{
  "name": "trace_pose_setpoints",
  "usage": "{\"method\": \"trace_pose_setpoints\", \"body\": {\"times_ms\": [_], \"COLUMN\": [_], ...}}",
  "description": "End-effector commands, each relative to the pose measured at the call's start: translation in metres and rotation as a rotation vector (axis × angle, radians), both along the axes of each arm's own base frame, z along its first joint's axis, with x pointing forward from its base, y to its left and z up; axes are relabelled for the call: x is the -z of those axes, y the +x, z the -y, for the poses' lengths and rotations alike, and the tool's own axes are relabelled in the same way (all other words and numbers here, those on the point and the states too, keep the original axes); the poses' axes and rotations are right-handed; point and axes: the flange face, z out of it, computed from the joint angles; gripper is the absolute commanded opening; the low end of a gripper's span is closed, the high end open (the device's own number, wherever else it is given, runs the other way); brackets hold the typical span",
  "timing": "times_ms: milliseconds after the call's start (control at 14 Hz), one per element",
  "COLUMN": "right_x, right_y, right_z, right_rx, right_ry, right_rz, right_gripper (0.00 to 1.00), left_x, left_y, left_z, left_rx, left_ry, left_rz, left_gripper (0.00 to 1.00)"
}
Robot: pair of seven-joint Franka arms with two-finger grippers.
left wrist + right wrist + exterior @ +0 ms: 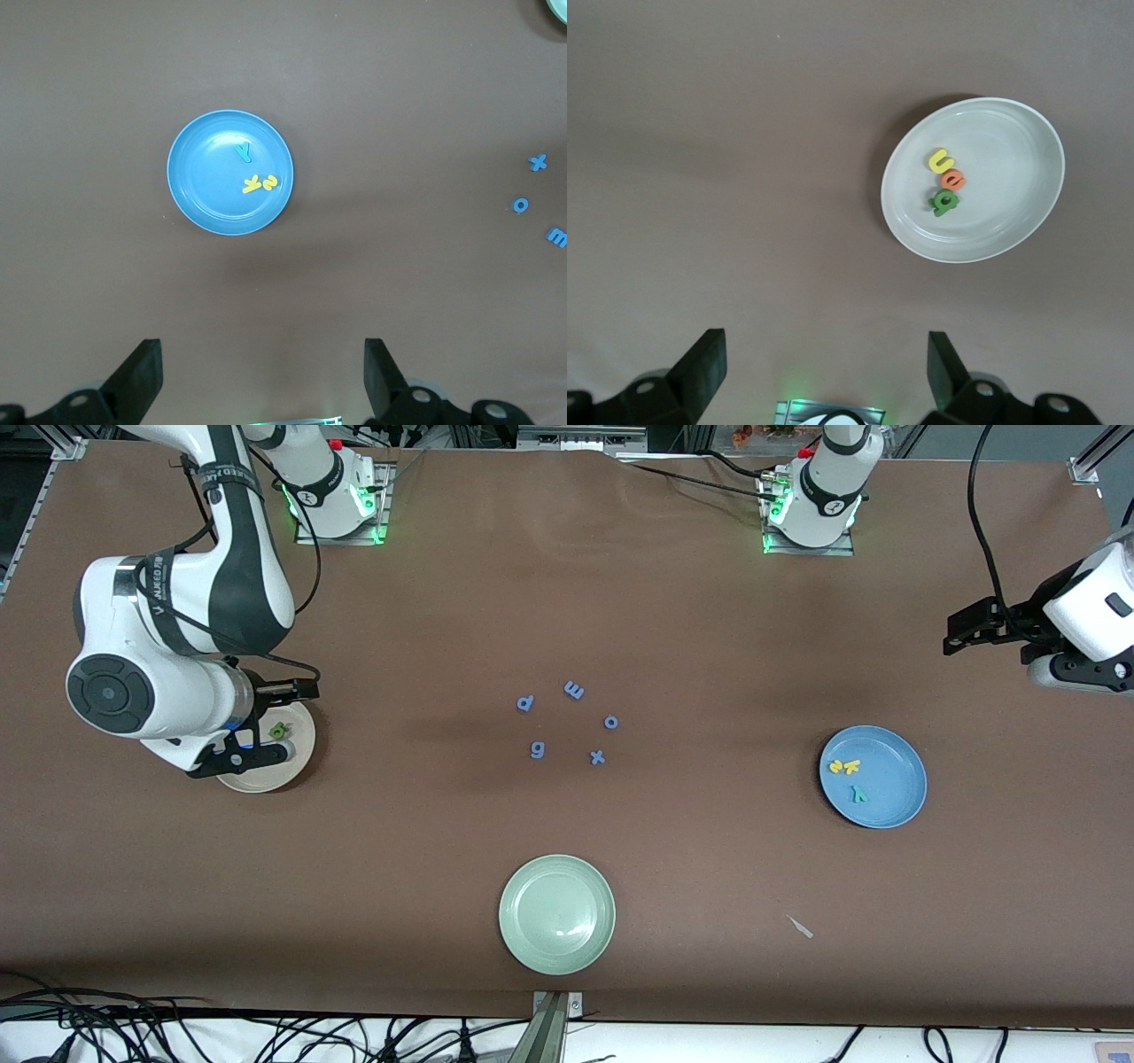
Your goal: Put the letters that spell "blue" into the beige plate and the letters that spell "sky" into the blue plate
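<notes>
The green plate lies nearest the front camera. In the blue plate lie y, k and s. In the beige plate lie b, e and u. My right gripper hangs over it, jaws wide, empty. My left gripper waits wide open above bare table.

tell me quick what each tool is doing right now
Left tool: open, holding nothing, above bare table.
Right tool: open, holding nothing, over the beige plate.
</notes>
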Motion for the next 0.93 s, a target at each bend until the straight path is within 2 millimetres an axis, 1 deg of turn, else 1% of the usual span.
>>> {"method": "trace_pose_setpoints", "body": {"times_ms": [0, 214, 356, 428, 499, 642, 713, 855], "right_x": [-0.039, -0.079, -0.103, -0.112, -0.124, -0.14, -0.149, -0.161], "right_y": [-0.012, -0.025, -0.029, -0.032, -0.032, -0.036, -0.036, -0.036], "right_z": [0.004, 0.03, 0.043, 0.047, 0.057, 0.075, 0.081, 0.102], "right_rx": [0.004, 0.024, 0.029, 0.037, 0.049, 0.073, 0.09, 0.124], "right_ry": [0.015, 0.038, 0.043, 0.046, 0.053, 0.059, 0.061, 0.062], "right_rz": [0.032, 0.091, 0.139, 0.156, 0.188, 0.23, 0.261, 0.305], "right_gripper": [1.0, 1.0, 1.0, 1.0, 1.0, 1.0, 1.0, 1.0], "left_x": [-0.005, -0.005, -0.005, -0.005, -0.005, -0.005, -0.006, -0.006], "left_y": [-0.002, -0.001, -0.001, -0.001, -0.001, -0.001, -0.001, -0.001], "left_z": [0.0, -0.001, -0.002, -0.002, -0.003, -0.003, -0.004, -0.003], "left_rx": [-0.013, -0.014, -0.016, -0.016, -0.017, -0.017, -0.019, -0.017], "left_ry": [-0.016, -0.016, -0.016, -0.016, -0.016, -0.016, -0.016, -0.016], "left_rz": [-0.004, -0.004, -0.004, -0.004, -0.004, -0.004, -0.003, -0.003], "left_gripper": [1.0, 1.0, 1.0, 1.0, 1.0, 1.0, 1.0, 1.0]}}
